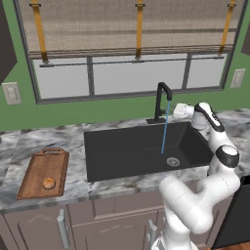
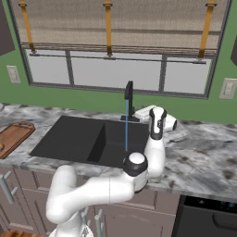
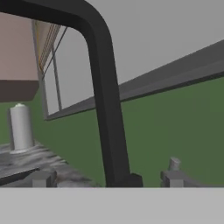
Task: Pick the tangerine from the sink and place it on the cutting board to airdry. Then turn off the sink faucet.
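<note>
You can see the gripper [image 1: 177, 111] close beside the sink faucet [image 1: 162, 101], at the back of the sink [image 1: 122, 151]. In the hand view the faucet's black post [image 3: 109, 122] stands right between the two finger tips [image 3: 175, 168], which sit apart on either side of it. You can tell they do not touch it yet, because there is a gap on each side. A thin blue stream of water [image 1: 165, 131] runs from the spout down into the basin.

The tangerine [image 1: 48, 183] lies on the cutting board [image 1: 44, 173], near its front end. It looks small and a bit blurry. The board's long side runs from front to back, with its handle end pointing toward the wall. No writing can be read anywhere.
</note>
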